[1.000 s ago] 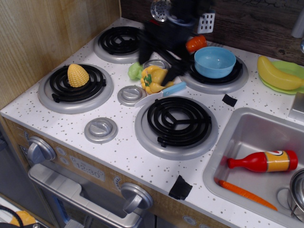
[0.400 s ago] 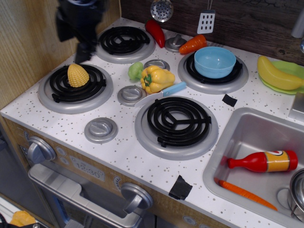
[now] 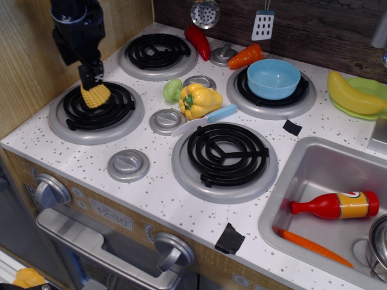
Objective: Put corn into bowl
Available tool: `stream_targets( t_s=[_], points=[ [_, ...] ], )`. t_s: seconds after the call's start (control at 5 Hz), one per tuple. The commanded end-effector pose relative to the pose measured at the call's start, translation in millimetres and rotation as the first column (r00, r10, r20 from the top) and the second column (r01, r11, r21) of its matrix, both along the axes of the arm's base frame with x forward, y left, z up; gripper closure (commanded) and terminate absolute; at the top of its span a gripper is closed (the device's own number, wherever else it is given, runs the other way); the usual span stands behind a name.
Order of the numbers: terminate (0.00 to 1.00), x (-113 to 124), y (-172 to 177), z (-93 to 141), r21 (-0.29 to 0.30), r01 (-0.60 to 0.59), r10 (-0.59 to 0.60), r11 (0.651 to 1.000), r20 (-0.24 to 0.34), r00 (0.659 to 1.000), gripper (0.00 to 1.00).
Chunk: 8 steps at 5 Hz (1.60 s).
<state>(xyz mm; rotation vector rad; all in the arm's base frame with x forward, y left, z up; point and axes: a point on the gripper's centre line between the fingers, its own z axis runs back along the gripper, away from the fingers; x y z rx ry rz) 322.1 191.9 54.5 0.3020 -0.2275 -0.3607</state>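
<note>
The corn [image 3: 97, 96], a stubby yellow bumpy cob, lies on the front left burner [image 3: 97, 112]. My black gripper [image 3: 91, 78] hangs right above it and covers its top. The fingers reach down to the corn, but I cannot tell whether they are open or shut on it. The light blue bowl [image 3: 273, 78] stands empty on the back right burner, far to the right of the gripper.
A yellow bell pepper [image 3: 198, 99], a green vegetable [image 3: 172, 89] and a blue-handled knife [image 3: 208, 118] lie mid-stove. A red pepper [image 3: 196, 39] and a carrot [image 3: 248, 55] lie at the back. A banana [image 3: 351, 93] sits on a green plate. The sink [image 3: 314, 181] holds a bottle. A wooden wall is at the left.
The gripper has swept from the middle back of the stove to the left and come over the corn on the front left burner. The corn has tilted slightly.
</note>
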Motion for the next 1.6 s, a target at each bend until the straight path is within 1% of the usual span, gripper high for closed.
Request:
stream_targets(
  t_s=[0.0, 0.2, 0.4, 0.6, 0.8, 1.0, 1.2, 1.4],
  points=[
    [0.0, 2.3, -2.9, -0.8, -0.001, 0.043, -0.043, 0.999, 0.05, 0.998, 0.0],
    [0.0, 2.0, -6.0, -5.4, -0.037, 0.06, -0.059, 0.997, 0.038, 0.998, 0.0],
    [0.0, 3.3, -1.8, -15.5, -0.09, 0.066, -0.065, 0.994, 0.018, 0.998, 1.0],
    [0.0, 7.8, -0.6, -8.7, -0.115, 0.062, -0.064, 0.991, -0.01, 0.998, 1.0],
    [0.0, 14.7, -31.2, 36.6, -0.061, 0.069, -0.071, 0.996, -0.043, 0.997, 1.0],
    [0.0, 23.2, -80.0, 66.0, -0.011, 0.044, -0.044, 0.999, 0.018, 0.999, 1.0],
    [0.0, 42.1, -127.9, 53.4, -0.06, -0.002, 0.01, 0.998, 0.137, 0.99, 1.0],
    [0.0, 71.7, -171.8, 43.0, -0.084, 0.005, 0.013, 0.996, 0.208, 0.978, 1.0]
  ],
)
